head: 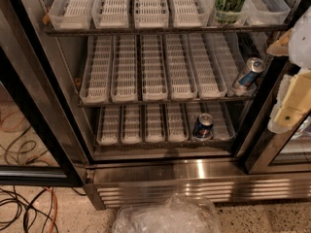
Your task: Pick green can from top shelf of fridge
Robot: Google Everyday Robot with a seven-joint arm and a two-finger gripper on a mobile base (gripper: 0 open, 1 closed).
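1. Pincer (pixel 291 98) is seen at the right edge, apart from the green can (pixel 231 1); it is fully open.
2. The green can is kept upright on the top shelf (pixel 146 30), right side.

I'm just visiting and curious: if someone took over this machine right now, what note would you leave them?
Gripper: at the right edge, in front of the fridge, below the can, not touching it.
Green can: standing towards the right of the top shelf.
Done: door open.
Left: reach up, grasp the can, lift it out.
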